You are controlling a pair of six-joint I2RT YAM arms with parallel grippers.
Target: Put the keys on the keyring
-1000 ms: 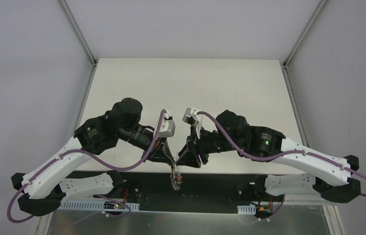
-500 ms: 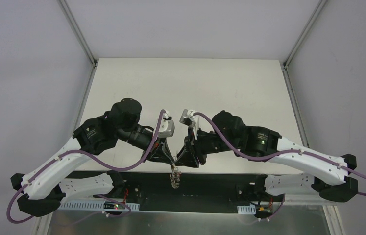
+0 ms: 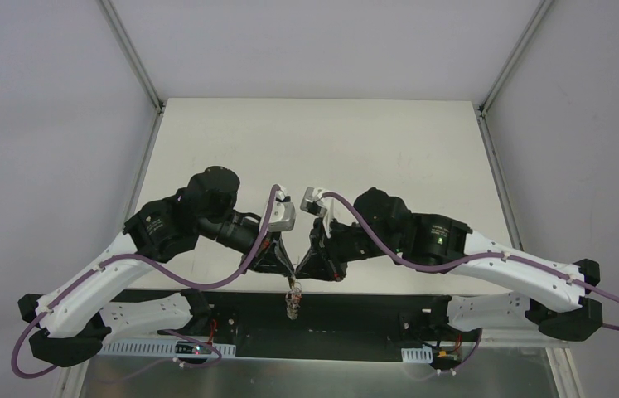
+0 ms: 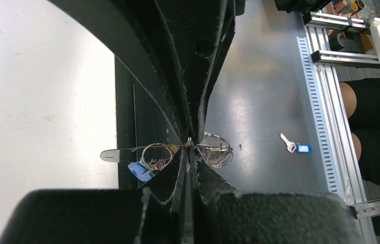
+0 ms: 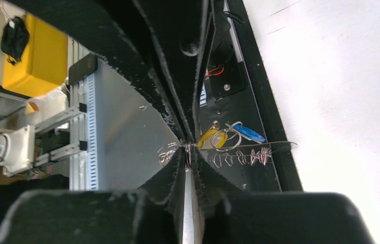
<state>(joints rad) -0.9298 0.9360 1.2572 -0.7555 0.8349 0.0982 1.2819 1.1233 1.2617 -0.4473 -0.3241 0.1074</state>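
The keyring [image 3: 292,300] is a thin silver loop with small keys and tags, hanging just off the table's near edge. My left gripper [image 3: 287,274] and right gripper [image 3: 300,274] meet tip to tip above it, both shut on its wire. In the left wrist view my left gripper [image 4: 190,145] pinches the wire, with a blue tag [image 4: 138,171] on one side and silver rings [image 4: 217,150] on the other. In the right wrist view my right gripper [image 5: 188,150] pinches it beside a yellow tag [image 5: 208,138], a blue tag [image 5: 249,133] and a red-and-silver cluster [image 5: 242,158].
A loose silver key with a blue tag [image 4: 295,147] lies on the grey metal plate [image 4: 259,91] below the table's near edge. The white table [image 3: 322,157] stretches behind both arms. The black base rail [image 3: 347,319] runs under the hanging keyring.
My right arm has shifted a little to the left, pressing closer to my left gripper. The hanging keyring has moved slightly left with it. My left gripper stays shut, and my right gripper has closed.
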